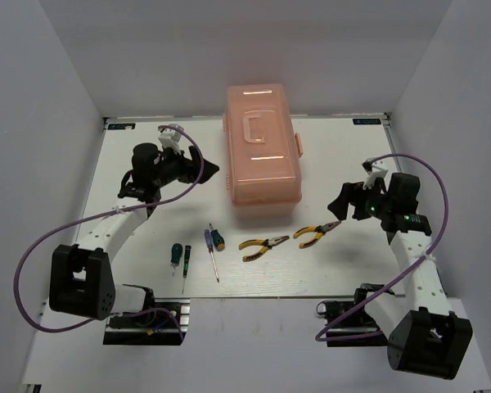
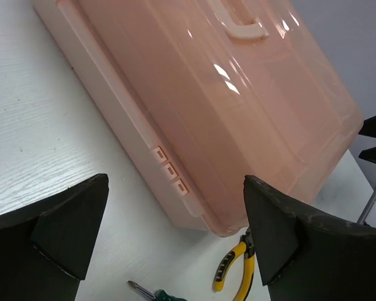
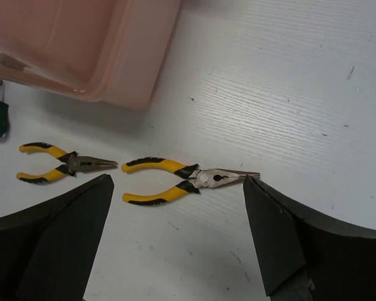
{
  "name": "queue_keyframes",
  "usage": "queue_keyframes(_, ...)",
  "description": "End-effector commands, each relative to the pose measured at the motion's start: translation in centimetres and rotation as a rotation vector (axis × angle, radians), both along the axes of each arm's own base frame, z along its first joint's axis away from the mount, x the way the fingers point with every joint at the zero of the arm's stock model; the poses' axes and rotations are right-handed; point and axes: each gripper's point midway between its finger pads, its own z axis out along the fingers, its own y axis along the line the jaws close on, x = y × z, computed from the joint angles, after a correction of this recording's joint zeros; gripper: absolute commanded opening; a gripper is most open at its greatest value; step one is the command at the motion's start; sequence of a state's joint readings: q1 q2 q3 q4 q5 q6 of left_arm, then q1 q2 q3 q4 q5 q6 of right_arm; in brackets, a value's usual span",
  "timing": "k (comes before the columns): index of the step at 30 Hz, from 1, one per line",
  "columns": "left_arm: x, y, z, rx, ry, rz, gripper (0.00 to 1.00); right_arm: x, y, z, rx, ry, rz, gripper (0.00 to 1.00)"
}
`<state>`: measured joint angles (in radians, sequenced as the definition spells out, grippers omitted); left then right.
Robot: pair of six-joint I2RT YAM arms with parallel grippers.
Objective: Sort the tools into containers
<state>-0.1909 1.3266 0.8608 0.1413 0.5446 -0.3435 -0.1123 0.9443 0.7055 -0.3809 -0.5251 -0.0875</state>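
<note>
Nearest, on the white table, six tools lie in a row: two dark-green-handled screwdrivers, a blue-handled screwdriver with a longer shaft, a green-handled screwdriver, the left yellow-handled pliers and the right yellow-handled pliers. Just beyond, the right gripper hangs near the right yellow-handled pliers, fingers spread wide, holding nothing. The left gripper, likewise spread and empty, faces the peach-pink translucent plastic toolbox, which stands farthest back, lid shut.
</note>
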Motion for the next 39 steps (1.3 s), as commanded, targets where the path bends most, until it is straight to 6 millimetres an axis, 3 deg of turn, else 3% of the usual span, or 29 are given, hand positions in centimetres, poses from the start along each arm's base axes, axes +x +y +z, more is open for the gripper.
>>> queue_keyframes(1,-0.5,-0.3,1.7,-0.049,-0.040,-0.019,1.00,-0.4,0.4,0.7,0.001,-0.024,0.053,0.91)
queue_keyframes(4,-0.4,-0.1,4.6,-0.066,-0.135,0.015,1.00,-1.6,1.3,0.6,-0.015,-0.047,0.169,0.91)
queue_keyframes(5,-0.6,0.1,6.7,-0.080,-0.207,0.022,1.00,-2.1,1.6,0.5,-0.011,-0.036,0.193,0.91)
queue_keyframes(9,-1.2,-0.1,10.2,-0.106,-0.338,0.001,1.00,-3.0,2.1,0.9,-0.031,-0.068,0.271,0.91)
queue_keyframes(16,-1.1,-0.5,8.6,-0.081,-0.329,-0.055,0.98,-1.3,-1.0,0.2,-0.150,-0.066,0.098,0.91)
queue_keyframes(18,-1.0,-1.0,6.9,-0.081,-0.304,-0.090,0.80,-0.9,-1.9,-0.1,-0.173,-0.050,0.048,0.91)
queue_keyframes(19,-1.1,-1.3,6.4,-0.091,-0.280,-0.112,0.57,-0.8,-1.9,-0.1,-0.177,-0.050,0.046,0.91)
queue_keyframes(21,-0.7,-1.7,5.4,-0.097,-0.241,-0.134,0.33,-0.5,-2.5,-0.4,-0.198,-0.025,0.023,0.91)
queue_keyframes(23,-1.1,-2.5,4.9,-0.122,-0.187,-0.189,0.20,-0.6,-2.7,-1.1,-0.208,0.010,0.026,0.91)
queue_keyframes(24,-0.9,-2.7,5.2,-0.125,-0.191,-0.207,0.20,-0.5,-2.7,-1.0,-0.213,0.010,0.034,0.91)
queue_keyframes(25,-0.9,-3.0,4.3,-0.134,-0.155,-0.225,0.20,-0.8,-2.4,-1.2,-0.204,0.023,0.049,0.91)
queue_keyframes(26,-0.7,-3.1,4.4,-0.141,-0.147,-0.224,0.30,-0.8,-2.2,-1.4,-0.202,0.025,0.077,0.91)
queue_keyframes(28,-0.8,-3.3,4.3,-0.158,-0.129,-0.234,0.38,-0.9,-1.8,-1.5,-0.189,0.036,0.090,0.91)
queue_keyframes(29,-0.5,-3.4,3.4,-0.156,-0.104,-0.232,0.49,-0.9,-1.8,-1.7,-0.175,0.050,0.075,0.91)
queue_keyframes(31,-0.3,-3.5,3.4,-0.164,-0.094,-0.240,0.64,-0.8,-1.7,-1.9,-0.165,0.050,0.073,0.91)
queue_keyframes(32,-0.3,-3.5,3.4,-0.164,-0.094,-0.240,0.69,-0.7,-1.6,-1.9,-0.160,0.048,0.072,0.88)
queue_keyframes(33,-0.2,-3.5,3.0,-0.164,-0.084,-0.239,0.78,-0.7,-1.5,-2.0,-0.149,0.053,0.077,0.64)
queue_keyframes(36,-0.1,-3.4,2.8,-0.162,-0.076,-0.228,0.82,-0.6,-1.2,-1.7,-0.129,0.055,0.076,0.00)
queue_keyframes(39,0.2,-3.2,3.2,-0.159,-0.088,-0.203,0.82,-0.5,-1.1,-1.4,-0.121,0.050,0.064,0.00)
